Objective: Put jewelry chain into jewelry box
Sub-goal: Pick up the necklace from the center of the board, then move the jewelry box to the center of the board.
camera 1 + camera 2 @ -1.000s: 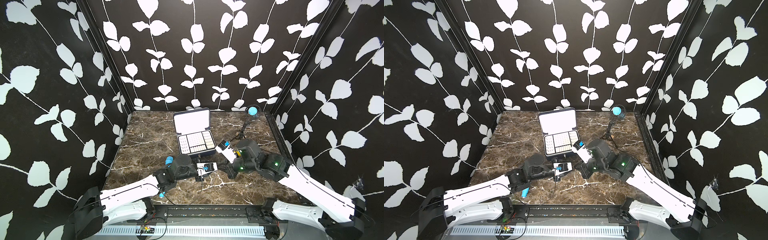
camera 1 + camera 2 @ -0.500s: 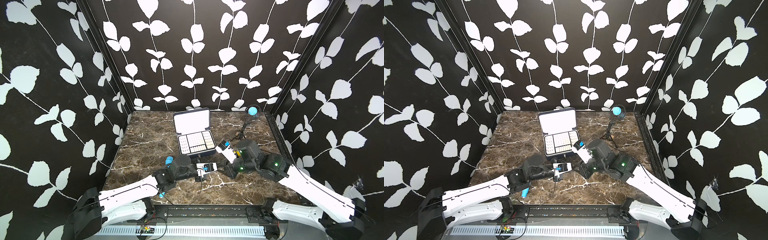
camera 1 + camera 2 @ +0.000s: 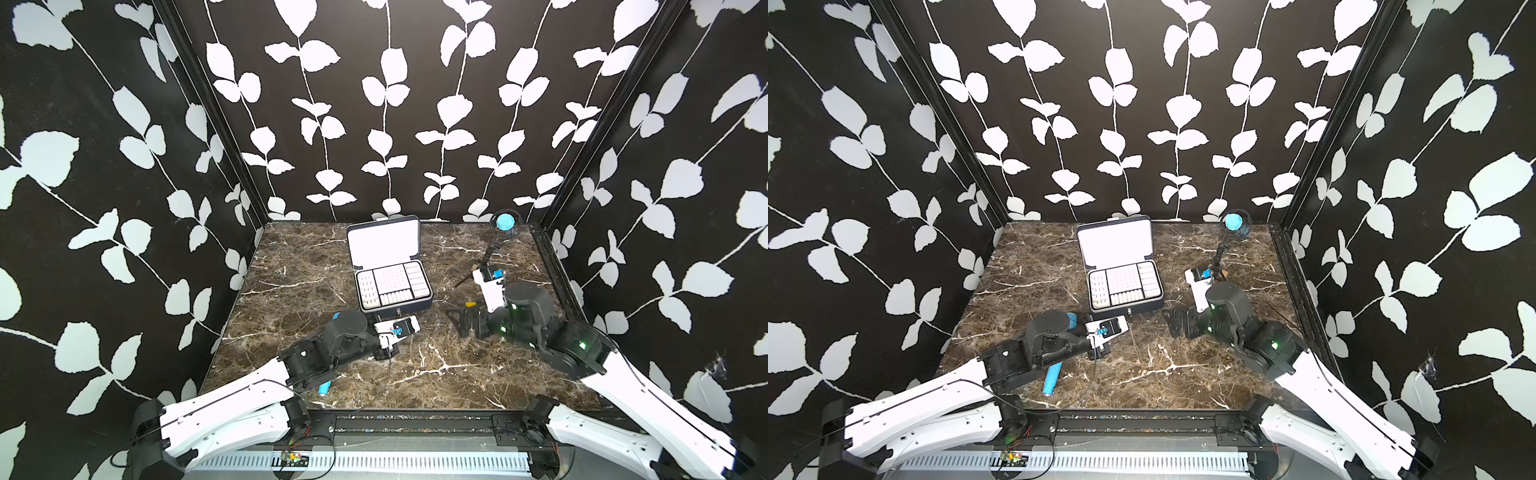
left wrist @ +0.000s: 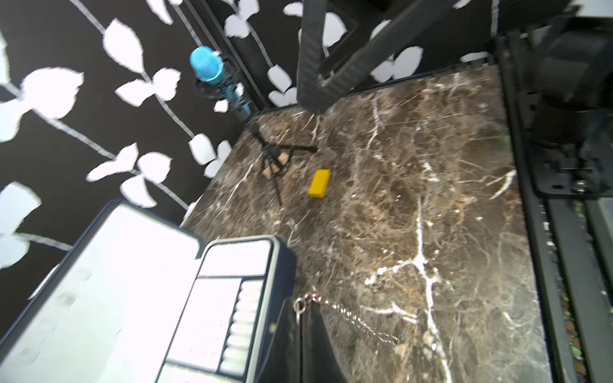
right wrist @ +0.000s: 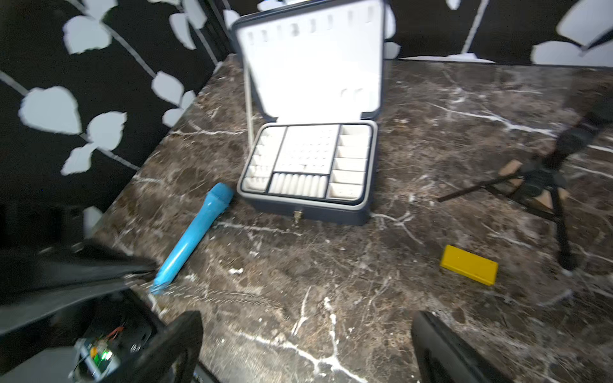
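1. Mid-table, toward 12 o'clock: jewelry box (image 3: 395, 306). Its lid stands upright at the far edge, the white tray is exposed, and the clasp wall faces 6.
2. At the box's 6 o'clock, just off the clasp wall: left gripper (image 4: 301, 313). Its jaws are pressed together, pinching the ring end of the jewelry chain (image 4: 358, 320).
3. The rest of the chain hangs from the jaws above the marble (image 4: 414, 199), outside the box.
4. At the box's 4 o'clock: right gripper (image 5: 306, 321), jaws spread wide over bare stone.
5. A yellow block (image 5: 469, 264) lies just beside it. A tripod (image 4: 272, 156) stands at 2 o'clock near the right edge.
6. A blue microphone (image 5: 195, 235) lies at 7 o'clock, partly under the left arm.
7. Bare marble runs between the grippers to the front edge.
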Available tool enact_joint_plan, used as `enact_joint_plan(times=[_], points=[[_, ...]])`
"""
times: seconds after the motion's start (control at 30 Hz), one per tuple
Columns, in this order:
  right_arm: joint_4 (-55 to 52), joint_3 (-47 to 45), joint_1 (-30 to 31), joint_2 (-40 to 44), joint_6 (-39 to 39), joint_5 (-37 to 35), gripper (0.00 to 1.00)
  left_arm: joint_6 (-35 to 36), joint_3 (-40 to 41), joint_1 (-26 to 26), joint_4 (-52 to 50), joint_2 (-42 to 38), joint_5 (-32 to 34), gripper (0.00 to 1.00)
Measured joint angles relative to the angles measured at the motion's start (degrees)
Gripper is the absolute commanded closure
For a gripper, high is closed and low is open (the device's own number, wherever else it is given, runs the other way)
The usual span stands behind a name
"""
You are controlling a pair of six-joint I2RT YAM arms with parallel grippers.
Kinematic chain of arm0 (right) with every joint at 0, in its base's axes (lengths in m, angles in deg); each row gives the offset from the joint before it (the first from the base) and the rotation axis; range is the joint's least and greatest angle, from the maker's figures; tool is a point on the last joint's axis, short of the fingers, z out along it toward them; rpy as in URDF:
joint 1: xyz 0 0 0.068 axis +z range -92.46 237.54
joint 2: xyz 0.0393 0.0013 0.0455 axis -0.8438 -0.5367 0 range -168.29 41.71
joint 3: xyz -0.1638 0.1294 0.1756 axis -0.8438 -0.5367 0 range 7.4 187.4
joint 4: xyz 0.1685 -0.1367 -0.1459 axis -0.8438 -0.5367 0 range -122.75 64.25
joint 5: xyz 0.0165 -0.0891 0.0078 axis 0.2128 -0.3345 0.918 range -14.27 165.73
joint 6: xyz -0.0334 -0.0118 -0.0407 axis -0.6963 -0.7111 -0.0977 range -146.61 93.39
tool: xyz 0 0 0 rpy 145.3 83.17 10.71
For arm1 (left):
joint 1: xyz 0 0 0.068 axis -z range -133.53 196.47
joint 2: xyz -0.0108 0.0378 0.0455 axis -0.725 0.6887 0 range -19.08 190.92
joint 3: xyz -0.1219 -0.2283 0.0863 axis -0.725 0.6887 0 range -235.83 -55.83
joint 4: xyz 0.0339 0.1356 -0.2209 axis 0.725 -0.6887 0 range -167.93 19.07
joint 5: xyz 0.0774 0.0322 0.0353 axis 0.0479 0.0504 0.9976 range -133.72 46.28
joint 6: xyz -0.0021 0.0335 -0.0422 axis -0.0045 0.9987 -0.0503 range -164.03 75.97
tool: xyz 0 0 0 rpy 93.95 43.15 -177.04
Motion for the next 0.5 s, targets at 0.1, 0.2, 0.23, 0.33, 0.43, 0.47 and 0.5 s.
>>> enact_joint_plan(times=[0.1, 0.2, 0.23, 0.33, 0.43, 0.47, 0.5], points=[[1.5, 0.2, -1.9, -7.7, 1.9, -2.1, 0.02, -3.9, -4.9, 0.0, -6.8, 0.4, 5.4, 1.0], [4.7, 0.1, -2.5, -17.3, 2.6, -2.7, 0.05, -8.7, -10.3, 0.0, -13.2, 2.3, 11.7, 1.0], [5.9, 0.1, -2.5, -19.8, 2.6, -2.7, 0.07, -10.4, -11.9, 0.0, -15.1, 3.2, 13.6, 1.0], [9.1, 0.6, -2.9, -26.9, 1.9, -3.0, 0.15, -14.8, -14.8, 0.0, -19.8, 5.7, 18.6, 1.0], [11.8, 2.8, -3.6, -33.1, 0.9, -3.3, 0.22, -18.1, -15.1, 0.0, -23.3, 6.9, 21.8, 1.0], [12.7, 3.8, -4.0, -35.1, 0.5, -3.5, 0.25, -19.0, -15.1, 0.0, -24.4, 7.1, 22.6, 1.0], [13.6, 4.7, -4.4, -36.8, 0.3, -3.7, 0.26, -20.0, -15.1, 0.0, -25.3, 7.1, 23.5, 1.0]])
